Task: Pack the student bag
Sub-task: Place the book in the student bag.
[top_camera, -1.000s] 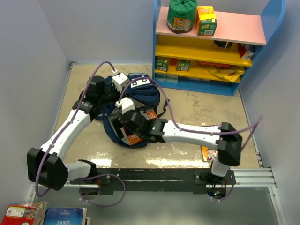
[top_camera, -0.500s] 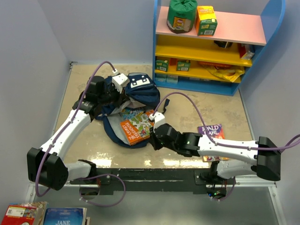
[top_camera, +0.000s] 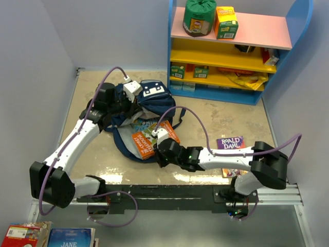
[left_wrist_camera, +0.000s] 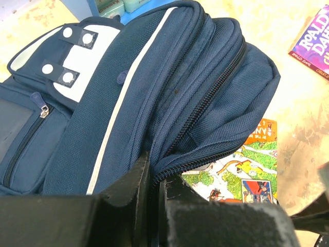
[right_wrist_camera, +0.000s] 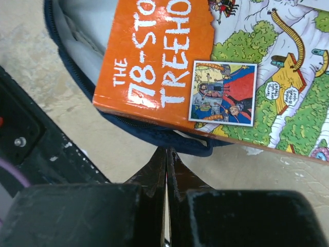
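**Backpack open on table, orange book half in, left arm pinching the rim**

The navy backpack (top_camera: 154,103) lies on the table (top_camera: 216,118), left of centre and just in front of the shelf unit (top_camera: 226,57). White patches and a light square patch face up at its far end. Its zipped mouth gapes toward the near edge.

An orange book (top_camera: 144,141) lies in that mouth with the cover up. The far part is under the top flap. The near corner sticks out over the dark rim and the pale lining.

The left gripper (left_wrist_camera: 153,177) is clenched on the fabric at the zipper edge of the opening and holds the flap up off the book. The left arm reaches in from the left side.

The right gripper (right_wrist_camera: 166,164) has its jaws pressed together with nothing between them. The tips sit just short of the backpack rim below the book's near edge; contact with the rim can't be told.

A purple book (top_camera: 230,143) lies flat on the table to the right, well apart from the backpack, beside the right arm.
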